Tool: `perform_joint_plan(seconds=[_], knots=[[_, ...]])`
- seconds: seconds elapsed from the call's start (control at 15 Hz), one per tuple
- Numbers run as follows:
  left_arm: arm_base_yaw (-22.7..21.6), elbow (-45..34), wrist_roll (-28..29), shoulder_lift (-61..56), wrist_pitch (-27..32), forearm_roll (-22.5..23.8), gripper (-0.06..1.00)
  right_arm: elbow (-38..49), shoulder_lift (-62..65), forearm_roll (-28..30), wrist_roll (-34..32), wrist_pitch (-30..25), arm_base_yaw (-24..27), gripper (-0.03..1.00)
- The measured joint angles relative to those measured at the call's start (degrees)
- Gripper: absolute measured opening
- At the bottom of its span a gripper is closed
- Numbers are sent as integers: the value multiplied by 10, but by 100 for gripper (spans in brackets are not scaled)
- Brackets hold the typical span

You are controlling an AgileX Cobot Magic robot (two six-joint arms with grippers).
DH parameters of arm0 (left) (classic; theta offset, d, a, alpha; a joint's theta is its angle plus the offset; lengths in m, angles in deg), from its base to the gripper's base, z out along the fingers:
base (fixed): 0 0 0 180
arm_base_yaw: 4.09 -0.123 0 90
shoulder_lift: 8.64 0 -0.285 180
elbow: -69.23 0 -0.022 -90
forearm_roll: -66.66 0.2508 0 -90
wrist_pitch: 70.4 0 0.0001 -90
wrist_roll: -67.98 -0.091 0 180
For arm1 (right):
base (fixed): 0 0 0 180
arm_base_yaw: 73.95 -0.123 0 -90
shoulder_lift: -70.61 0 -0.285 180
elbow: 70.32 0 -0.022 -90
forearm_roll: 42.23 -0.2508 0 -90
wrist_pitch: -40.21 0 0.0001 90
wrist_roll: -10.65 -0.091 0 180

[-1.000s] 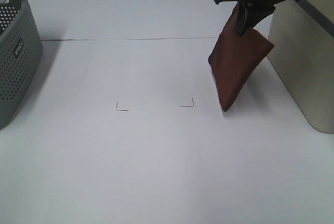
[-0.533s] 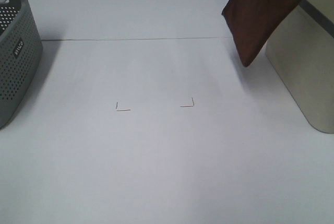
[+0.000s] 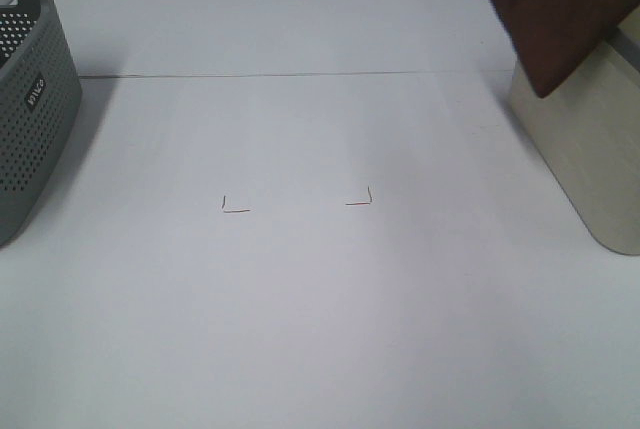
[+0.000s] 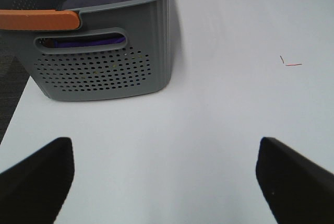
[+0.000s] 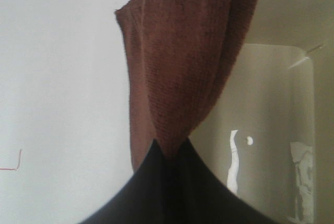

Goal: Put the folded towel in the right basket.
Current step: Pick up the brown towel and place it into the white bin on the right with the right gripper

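At far left, beside the grey basket [image 3: 30,99], the left hand [image 4: 167,179] hangs idle over the tabletop [image 3: 300,309], its fingers spread wide. Further right, the folded towel [image 3: 560,19] has risen and swung rightward within the last second. It now dangles across the near rim of the right basket [image 3: 590,159], its top fold pinched by the right hand [image 5: 168,153]. The carry looks nearly done, with only a little more travel over the opening before release.
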Motion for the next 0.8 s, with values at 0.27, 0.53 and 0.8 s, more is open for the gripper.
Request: perform_joint_plan(seconds=[0.27, 0.53, 0.8], knots=[[0, 0, 0, 0, 0, 0, 88, -1, 2, -24, 42, 0, 106, 3], [0, 0, 0, 0, 0, 0, 88, -1, -10, -66, 70, 0, 174, 3], [0, 0, 0, 0, 0, 0, 88, 1, -56, -78, 66, 0, 177, 40]])
